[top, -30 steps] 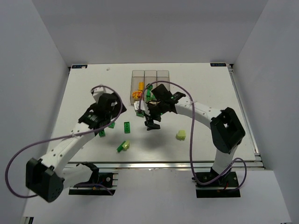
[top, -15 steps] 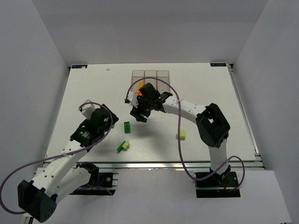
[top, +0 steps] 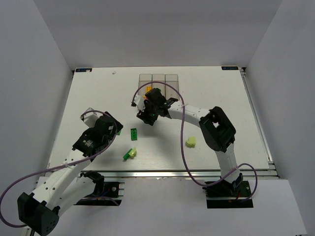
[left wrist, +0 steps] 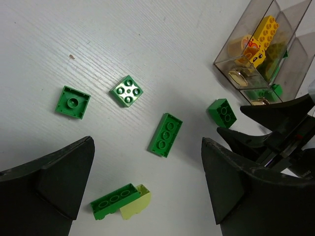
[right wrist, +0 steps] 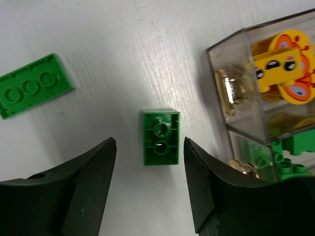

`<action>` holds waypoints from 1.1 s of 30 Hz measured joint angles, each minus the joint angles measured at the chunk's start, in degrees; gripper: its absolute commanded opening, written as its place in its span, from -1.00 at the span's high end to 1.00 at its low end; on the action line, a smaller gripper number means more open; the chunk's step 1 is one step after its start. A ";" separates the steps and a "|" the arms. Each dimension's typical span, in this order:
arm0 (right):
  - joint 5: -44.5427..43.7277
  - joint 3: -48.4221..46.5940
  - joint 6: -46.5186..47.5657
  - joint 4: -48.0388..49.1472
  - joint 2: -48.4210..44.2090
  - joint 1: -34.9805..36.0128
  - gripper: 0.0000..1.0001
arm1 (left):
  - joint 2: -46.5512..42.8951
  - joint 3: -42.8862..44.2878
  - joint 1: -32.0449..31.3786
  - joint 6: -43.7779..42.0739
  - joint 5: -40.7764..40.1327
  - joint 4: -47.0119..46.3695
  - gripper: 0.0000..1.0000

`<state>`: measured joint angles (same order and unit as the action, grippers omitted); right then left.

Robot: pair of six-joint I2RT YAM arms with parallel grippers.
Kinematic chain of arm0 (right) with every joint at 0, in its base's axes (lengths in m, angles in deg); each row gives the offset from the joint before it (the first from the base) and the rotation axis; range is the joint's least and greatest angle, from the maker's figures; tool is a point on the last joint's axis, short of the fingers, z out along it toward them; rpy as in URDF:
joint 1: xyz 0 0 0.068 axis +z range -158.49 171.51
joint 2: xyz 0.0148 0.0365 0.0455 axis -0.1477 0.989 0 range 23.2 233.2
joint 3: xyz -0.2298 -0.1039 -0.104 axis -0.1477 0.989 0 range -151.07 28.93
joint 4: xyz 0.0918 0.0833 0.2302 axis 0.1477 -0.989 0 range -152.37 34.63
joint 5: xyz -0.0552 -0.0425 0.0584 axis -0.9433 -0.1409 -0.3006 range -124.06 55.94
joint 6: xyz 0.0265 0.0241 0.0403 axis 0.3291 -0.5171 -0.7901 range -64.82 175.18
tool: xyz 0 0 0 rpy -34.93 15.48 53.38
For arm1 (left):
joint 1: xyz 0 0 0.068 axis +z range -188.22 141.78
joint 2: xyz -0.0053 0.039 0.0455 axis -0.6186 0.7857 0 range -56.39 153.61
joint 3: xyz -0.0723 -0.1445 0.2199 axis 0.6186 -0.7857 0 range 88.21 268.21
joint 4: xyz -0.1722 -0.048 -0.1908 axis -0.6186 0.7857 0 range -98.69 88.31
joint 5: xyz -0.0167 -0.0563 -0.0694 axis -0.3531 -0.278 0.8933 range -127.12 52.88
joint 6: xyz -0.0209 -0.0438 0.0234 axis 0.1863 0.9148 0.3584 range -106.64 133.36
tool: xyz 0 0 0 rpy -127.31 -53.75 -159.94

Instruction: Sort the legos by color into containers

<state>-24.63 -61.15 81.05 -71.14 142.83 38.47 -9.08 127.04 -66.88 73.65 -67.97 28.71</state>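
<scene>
A small green two-stud brick point(right wrist: 160, 137) lies flat on the white counter point(right wrist: 123, 39), just short of the end of the clear bins point(right wrist: 236, 49). My right end effector point(right wrist: 150, 147) hangs over it with its fingers parted on either side and a gap showing on each flank, so I grip nothing. The nearest bin holds orange bricks point(right wrist: 283, 59) printed with a face; the one beside it holds green bricks point(right wrist: 290, 147). A three-stud green brick point(right wrist: 34, 92) lies apart to one side. My left end effector point(left wrist: 147, 145) hovers spread wide and empty, looking down on a square four-stud green brick point(left wrist: 127, 91) and a long green brick point(left wrist: 114, 200) touching a pale yellow-green piece point(left wrist: 137, 206). A lone pale yellow-green brick point(top: 191, 141) sits well apart on the right.
</scene>
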 measured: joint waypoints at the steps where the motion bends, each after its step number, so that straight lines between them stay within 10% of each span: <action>1: -0.22 0.09 0.02 0.72 0.00 -0.20 -0.25 | -0.24 0.00 0.00 0.28 -0.07 0.24 -0.96; 24: 1.44 8.87 1.62 14.53 0.85 -2.23 -0.08 | -2.75 -0.68 0.00 4.17 0.17 3.67 -0.96; 33: 6.84 9.33 2.21 15.02 0.85 -2.71 0.68 | -2.73 -1.29 0.00 4.81 0.31 3.80 -0.96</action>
<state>-17.79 -51.82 83.26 -56.12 143.68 35.76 -11.81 125.75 -66.88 78.46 -67.66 32.52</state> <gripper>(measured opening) 0.426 0.982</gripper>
